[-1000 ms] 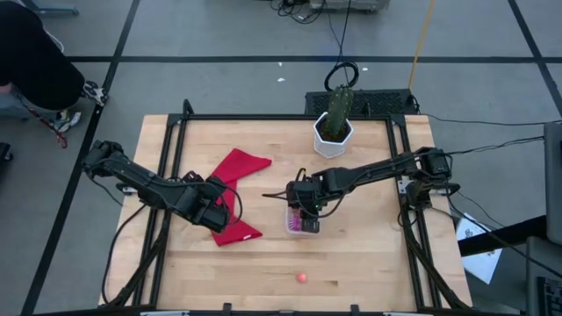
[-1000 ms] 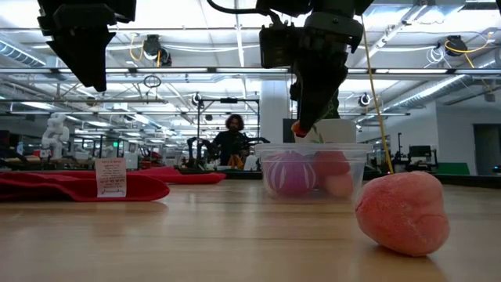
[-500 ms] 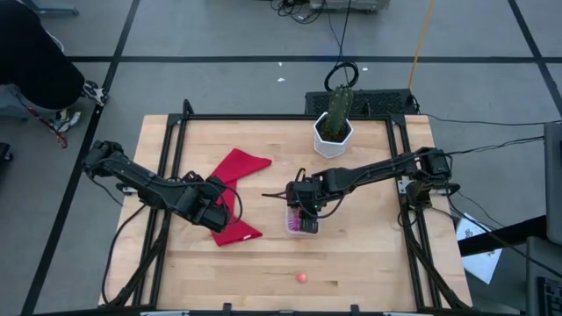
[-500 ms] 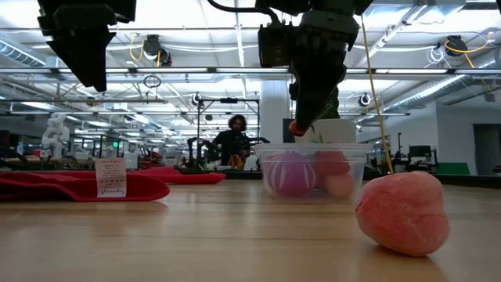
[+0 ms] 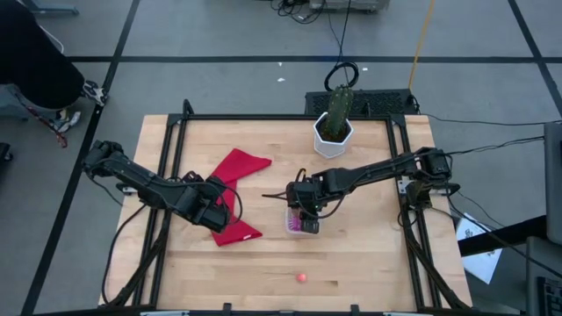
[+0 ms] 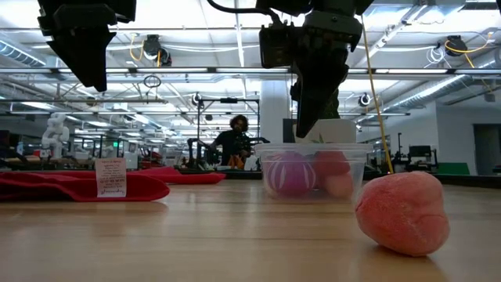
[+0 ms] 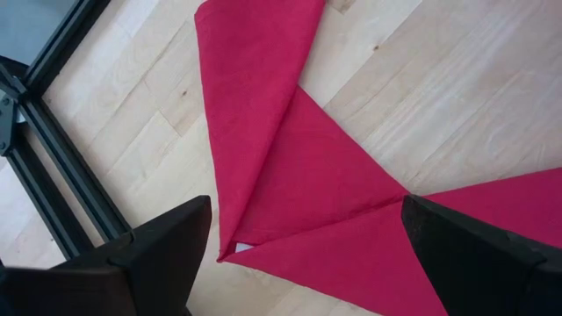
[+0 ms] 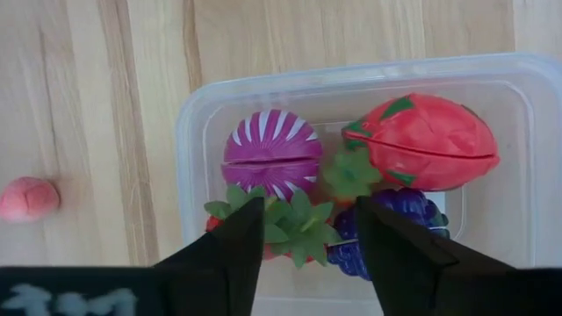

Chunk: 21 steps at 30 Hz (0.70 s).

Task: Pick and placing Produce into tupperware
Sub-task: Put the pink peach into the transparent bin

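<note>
Directly above the small clear rectangular plastic tupperware, the right gripper is hovering with its fingers spread and nothing between them. Inside the container are lying a purple-and-white striped toy, a red strawberry-like toy, purple grapes and green-leafed pieces. One pink toy fruit is sitting alone near the table's front edge. Over the red folded cloth, the left gripper is waiting, fingers wide apart.
</note>
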Available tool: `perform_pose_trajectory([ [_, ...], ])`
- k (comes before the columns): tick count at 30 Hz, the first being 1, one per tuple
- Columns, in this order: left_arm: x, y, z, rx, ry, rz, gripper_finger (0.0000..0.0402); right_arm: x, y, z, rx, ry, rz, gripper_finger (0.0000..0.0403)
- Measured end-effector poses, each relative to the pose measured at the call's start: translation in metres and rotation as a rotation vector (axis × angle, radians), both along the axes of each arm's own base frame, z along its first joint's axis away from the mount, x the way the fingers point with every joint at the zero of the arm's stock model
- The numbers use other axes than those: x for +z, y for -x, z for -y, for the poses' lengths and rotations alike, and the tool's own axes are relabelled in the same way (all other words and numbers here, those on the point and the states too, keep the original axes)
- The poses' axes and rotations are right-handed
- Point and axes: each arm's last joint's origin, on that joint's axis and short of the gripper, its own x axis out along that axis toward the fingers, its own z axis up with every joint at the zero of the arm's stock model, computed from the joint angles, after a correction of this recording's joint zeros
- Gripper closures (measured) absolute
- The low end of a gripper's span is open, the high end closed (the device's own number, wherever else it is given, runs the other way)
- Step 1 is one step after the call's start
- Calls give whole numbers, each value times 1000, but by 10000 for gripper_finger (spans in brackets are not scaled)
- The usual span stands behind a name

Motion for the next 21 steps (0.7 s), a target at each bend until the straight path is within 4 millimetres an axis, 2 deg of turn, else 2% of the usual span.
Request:
perform_pose_trajectory([
  [6, 0, 0, 0, 0, 0, 1, 23, 1, 0, 0, 1, -1, 6, 205],
  [13, 0, 0, 0, -1, 1, 2, 23, 17, 7, -8, 25, -6, 55, 204],
  [16, 0, 0, 0, -1, 1, 2, 23, 24, 11, -31, 92, -15, 97, 205],
  [21, 0, 0, 0, -1, -2, 3, 23, 24, 24, -93, 273, -31, 138, 206],
])
